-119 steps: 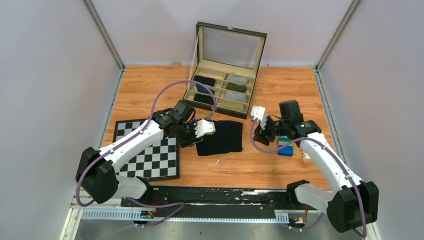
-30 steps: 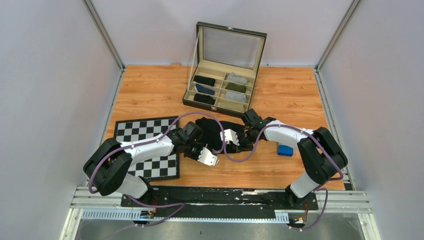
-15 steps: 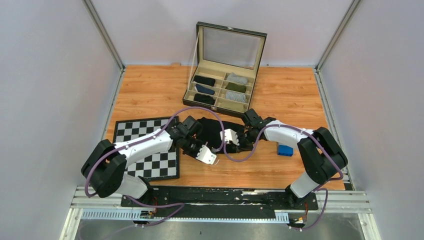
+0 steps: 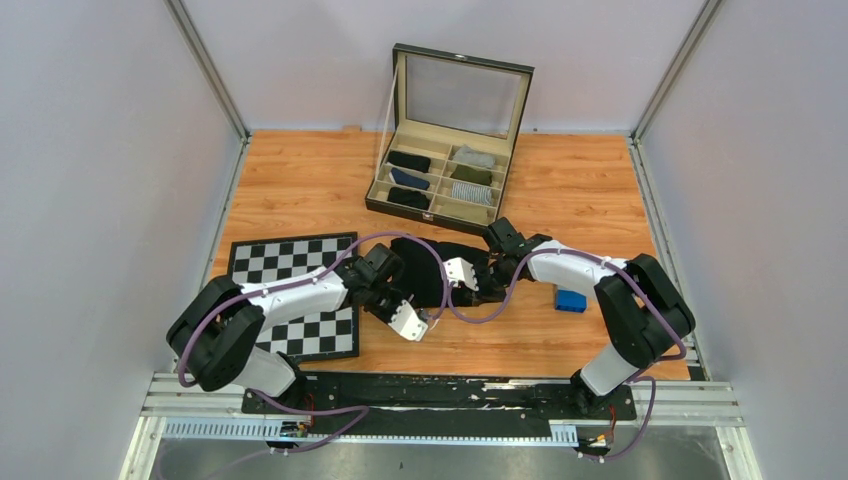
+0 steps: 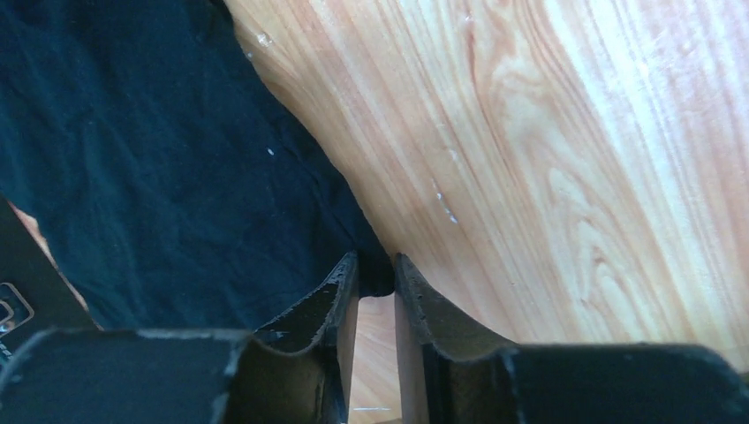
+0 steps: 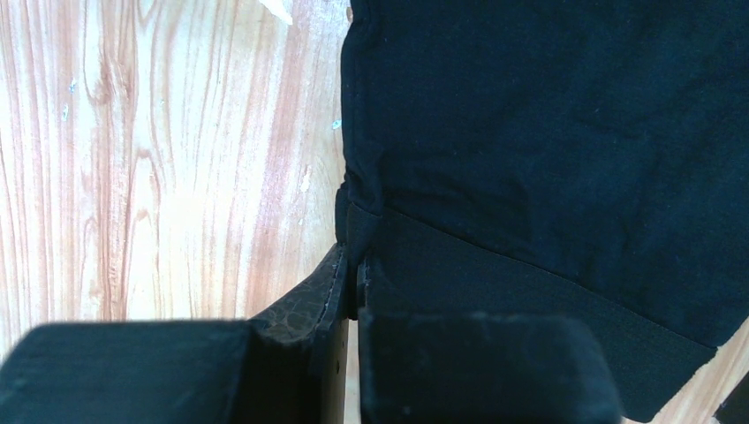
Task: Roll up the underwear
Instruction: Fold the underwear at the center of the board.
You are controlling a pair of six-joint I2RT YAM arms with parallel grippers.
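At the near edge of the cloth, our left gripper (image 5: 375, 265) has its fingers closing on a corner of the black underwear (image 5: 159, 168), and the right gripper (image 6: 351, 258) is clamped tight on the hem further along. Four seconds back both arms hung clear of a flat garment. Now it still lies mostly flat between them on the wooden table (image 4: 300, 190), just in front of the sock box (image 4: 440, 185). Once both corners are held, we reckon the roll can start.
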